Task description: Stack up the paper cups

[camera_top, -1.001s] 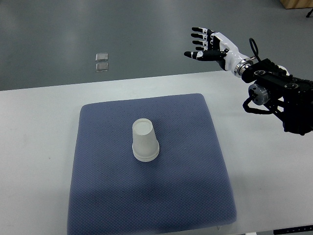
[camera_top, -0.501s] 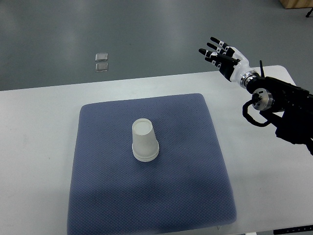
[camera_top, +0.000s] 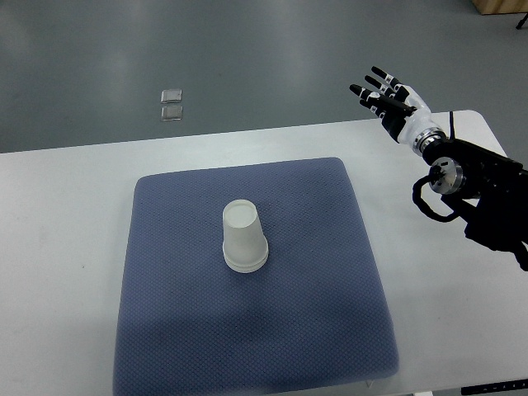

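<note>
Looks finished or nearly so: white upside-down paper cup stack [camera_top: 244, 237] resting alone mid-frame on the blue-grey textured mat [camera_top: 330, 330] covering the white table [camera_top: 66, 214], right robot hand [camera_top: 389, 101] upper right, fingers spread, empty, well apart.

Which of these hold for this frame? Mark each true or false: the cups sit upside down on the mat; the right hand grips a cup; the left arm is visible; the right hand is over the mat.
1. The paper cups stand upside down on the blue mat. True.
2. The right hand grips a cup. False: its fingers are spread, holding nothing.
3. The left arm is visible. False: none shows.
4. The right hand is over the mat. False: it is beyond the table's far right edge.
</note>
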You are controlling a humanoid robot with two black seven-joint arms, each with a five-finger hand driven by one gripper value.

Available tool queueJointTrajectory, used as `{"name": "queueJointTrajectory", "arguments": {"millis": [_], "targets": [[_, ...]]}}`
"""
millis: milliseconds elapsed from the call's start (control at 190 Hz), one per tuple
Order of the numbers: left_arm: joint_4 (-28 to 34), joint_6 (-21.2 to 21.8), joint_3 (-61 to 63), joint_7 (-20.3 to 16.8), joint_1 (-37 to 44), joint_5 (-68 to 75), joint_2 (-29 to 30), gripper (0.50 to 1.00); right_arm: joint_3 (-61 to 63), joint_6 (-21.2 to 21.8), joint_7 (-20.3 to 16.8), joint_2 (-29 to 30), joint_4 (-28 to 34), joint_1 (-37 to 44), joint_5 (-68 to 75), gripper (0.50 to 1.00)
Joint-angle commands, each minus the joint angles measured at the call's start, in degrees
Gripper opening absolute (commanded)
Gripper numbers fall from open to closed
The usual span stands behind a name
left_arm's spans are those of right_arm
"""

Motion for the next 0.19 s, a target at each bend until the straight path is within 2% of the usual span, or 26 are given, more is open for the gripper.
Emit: {"name": "queueJointTrajectory", "arguments": {"millis": [0,184], "targets": [[0.0,0.0,0.0,0.0,0.0,0.0,0.0,1.0,0.0,0.0,0.6,0.1,0.0,-0.1,0.0,0.913],[0.0,0.0,0.0,0.0,0.0,0.0,0.0,1.0,0.0,0.1,1.3,0.1,0.0,-0.1,0.1,0.913]]}}
